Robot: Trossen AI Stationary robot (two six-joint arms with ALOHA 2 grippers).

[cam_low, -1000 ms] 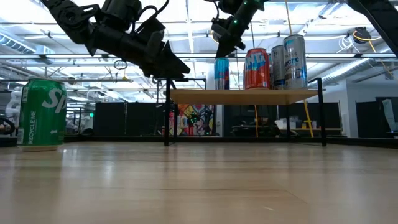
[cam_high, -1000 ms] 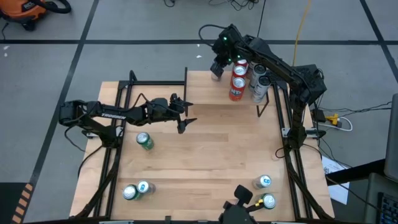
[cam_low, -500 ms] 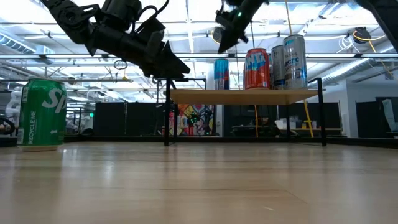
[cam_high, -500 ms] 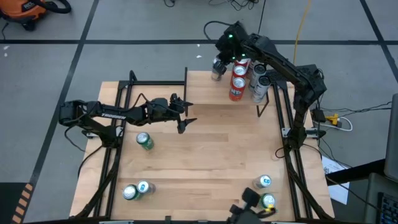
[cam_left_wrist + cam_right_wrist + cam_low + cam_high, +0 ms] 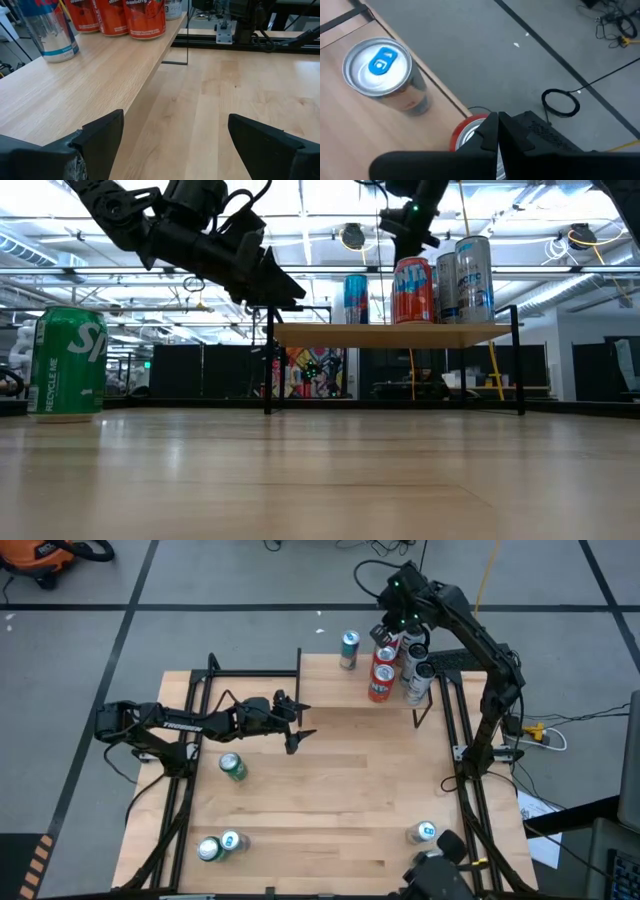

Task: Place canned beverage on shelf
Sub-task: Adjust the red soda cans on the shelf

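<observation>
We see the scene evenly and brightly lit from overhead — in the low view long rows of ceiling lights (image 5: 300,220) glow white behind the arms, leaving the left arm (image 5: 190,240) close to a silhouette. The tabletop (image 5: 320,480) nearest that camera is soft and out of focus, with a faint sheen. From above, shadows under the arms are short and pale. The silver lid of the blue-tabbed can (image 5: 377,67) catches a mild glare in the right wrist view — the dark fingers (image 5: 495,135) close to that lens are blurred. The left wrist view's fingers (image 5: 265,145) look soft too.
</observation>
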